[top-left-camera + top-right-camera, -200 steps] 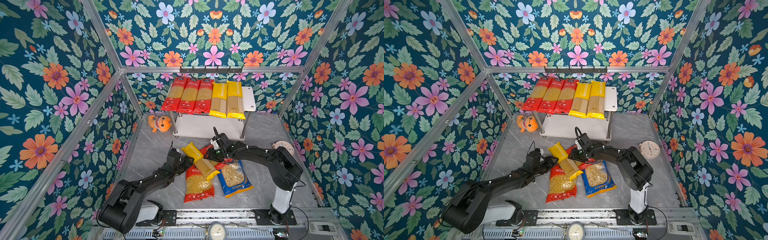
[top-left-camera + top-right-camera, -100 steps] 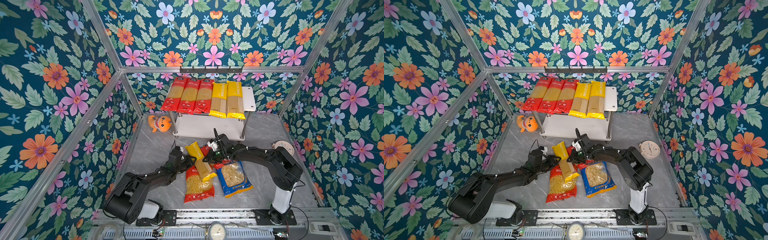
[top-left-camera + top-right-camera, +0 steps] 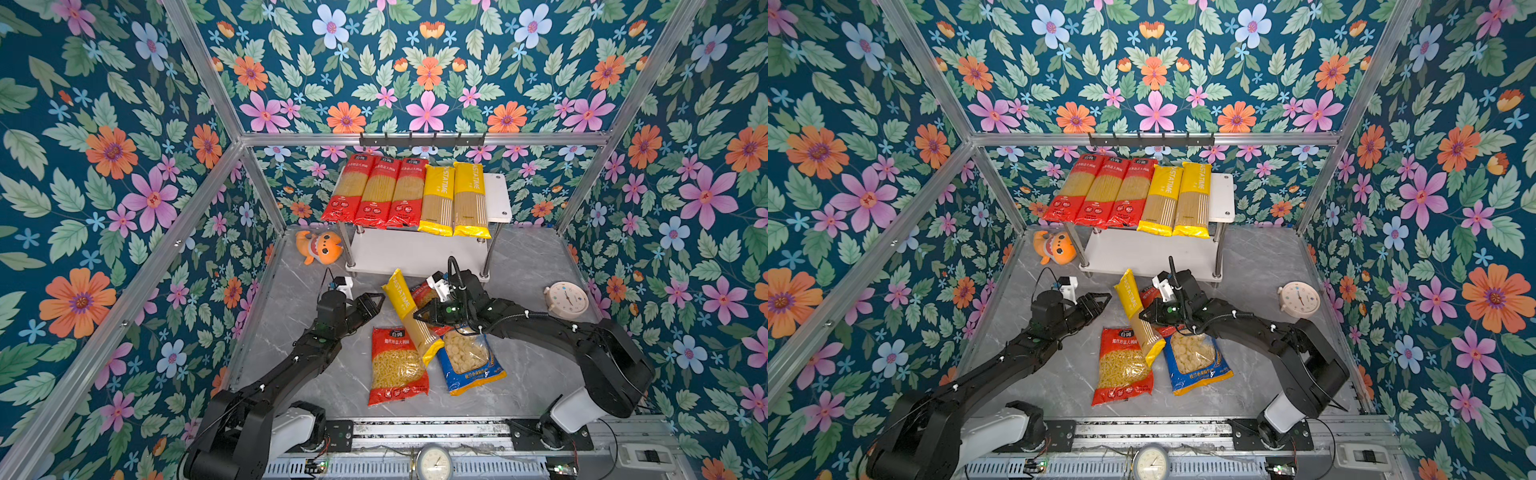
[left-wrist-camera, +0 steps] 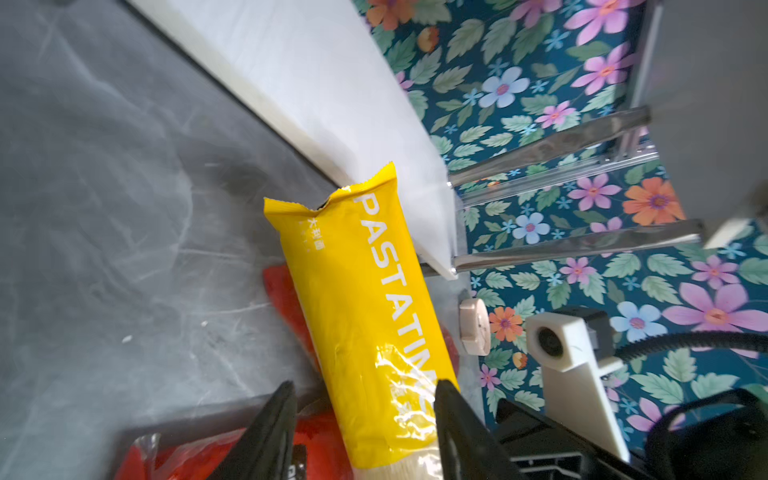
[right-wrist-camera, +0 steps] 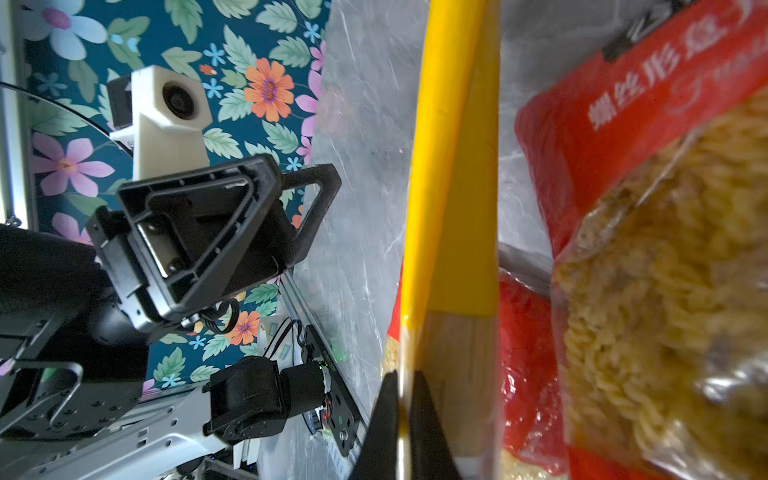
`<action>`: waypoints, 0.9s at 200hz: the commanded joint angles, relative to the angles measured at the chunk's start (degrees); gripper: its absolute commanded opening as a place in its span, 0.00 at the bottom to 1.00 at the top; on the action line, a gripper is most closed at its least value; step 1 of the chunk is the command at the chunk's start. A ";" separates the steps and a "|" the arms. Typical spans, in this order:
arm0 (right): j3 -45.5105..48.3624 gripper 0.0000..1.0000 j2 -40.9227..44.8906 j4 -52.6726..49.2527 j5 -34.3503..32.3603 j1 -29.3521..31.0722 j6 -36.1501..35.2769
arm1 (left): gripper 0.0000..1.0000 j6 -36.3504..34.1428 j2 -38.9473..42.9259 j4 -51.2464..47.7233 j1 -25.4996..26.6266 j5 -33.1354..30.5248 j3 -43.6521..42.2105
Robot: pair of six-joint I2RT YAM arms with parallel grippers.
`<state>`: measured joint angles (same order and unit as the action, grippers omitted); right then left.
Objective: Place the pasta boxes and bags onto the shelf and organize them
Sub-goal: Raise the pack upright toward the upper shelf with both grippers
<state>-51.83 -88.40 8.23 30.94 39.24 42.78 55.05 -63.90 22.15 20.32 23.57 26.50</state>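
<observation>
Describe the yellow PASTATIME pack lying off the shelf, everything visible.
The loose PASTATIME spaghetti pack is a long glossy plastic sleeve, yellow with white lettering at its crimped, zigzag-cut end and clear at mid-length, showing pale strands. It lies diagonally, crimped end toward the shelf, the other end over the red short-pasta bag. The right gripper is shut on its side seam.

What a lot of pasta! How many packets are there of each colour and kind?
Red spaghetti packs: 3
Yellow spaghetti packs: 3
Red short-pasta bags: 2, one mostly hidden
Blue-and-yellow bag: 1
Total: 9
</observation>
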 commanded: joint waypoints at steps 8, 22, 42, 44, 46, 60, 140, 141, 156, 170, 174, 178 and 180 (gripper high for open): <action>3.46 0.00 5.17 18.19 1.66 0.13 -7.04 | 0.63 -1.84 2.78 5.37 -1.05 5.49 -0.40; 4.45 0.00 6.96 21.86 4.19 0.12 -8.70 | 0.67 -0.91 3.92 11.53 -1.37 7.31 -1.89; 4.03 0.00 9.27 24.44 7.08 0.13 -10.55 | 0.71 1.53 4.81 21.72 -1.34 9.73 -4.19; 3.96 0.00 9.47 24.70 7.29 0.13 -10.64 | 0.71 1.68 4.83 22.59 -1.33 9.98 -4.42; 3.94 0.00 9.65 24.90 7.47 0.13 -10.76 | 0.71 1.92 4.79 23.46 -1.33 10.17 -4.59; 3.93 0.00 10.96 26.28 8.12 0.11 -11.23 | 0.72 3.57 4.52 29.72 -1.33 10.48 -5.61; 2.35 0.00 15.20 35.96 12.22 -0.03 -3.82 | 0.74 9.39 -2.37 55.86 2.34 12.54 -3.39; 2.35 0.00 15.24 36.01 12.22 -0.04 -3.79 | 0.74 9.38 -2.37 56.01 2.35 12.50 -3.35; 2.46 0.00 15.80 36.42 12.22 0.04 -3.25 | 0.72 9.12 -2.76 57.22 2.64 12.61 -1.89; 2.61 0.00 16.09 36.79 11.98 0.03 -2.72 | 0.68 8.68 -3.61 57.14 3.05 13.41 0.34; 2.61 0.00 16.15 36.66 11.88 -0.03 -2.67 | 0.66 8.59 -3.96 57.00 3.22 13.70 0.94; 2.61 0.00 16.15 36.60 11.82 -0.11 -2.55 | 0.65 8.50 -4.37 56.84 3.34 13.97 1.56; 2.61 0.00 16.20 36.49 11.77 -0.08 -2.53 | 0.64 8.46 -4.56 56.75 3.42 14.14 1.83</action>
<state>-48.69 -72.95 35.46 42.09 39.16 39.24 64.12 -67.26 74.61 23.14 35.90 25.71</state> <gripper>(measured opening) 0.060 0.672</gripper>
